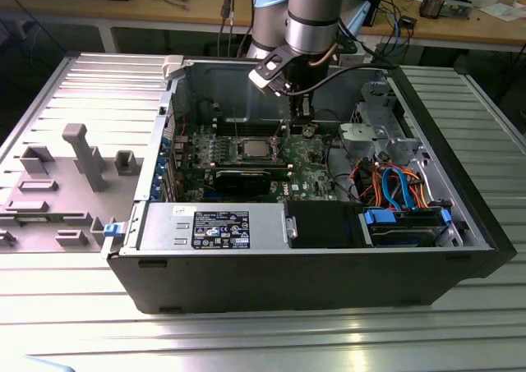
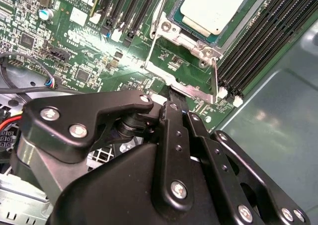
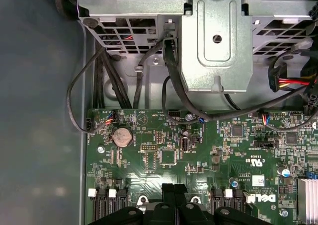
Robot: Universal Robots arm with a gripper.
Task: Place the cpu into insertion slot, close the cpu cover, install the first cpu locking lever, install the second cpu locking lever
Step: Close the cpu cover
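The cpu [image 2: 214,6], a flat square chip with a silver top, lies in its socket on the green motherboard [image 2: 94,46]; it also shows mid-board in the exterior view [image 1: 252,149]. The silver cpu cover [image 2: 174,30] stands open at the socket's side toward my gripper, leaving the chip uncovered. A thin wire locking lever [image 2: 215,76] stands up at one socket edge, another [image 2: 160,14] at the opposite edge. My gripper [image 2: 179,98] is shut with nothing between its fingers, its tips at the socket's metal frame, at the side opposite the cpu. It hangs over the board [image 1: 305,126] on the cpu's exterior-view right and shows in the first wrist view [image 3: 174,189].
Black memory slots [image 2: 258,41] flank the socket. A metal drive cage [image 3: 213,41] and black cables [image 3: 119,76] stand beside the board. The power supply [image 1: 215,228] and blue-tabbed drive bay [image 1: 403,224] fill the case front. Grey fixtures [image 1: 82,154] sit outside on the exterior view's left.
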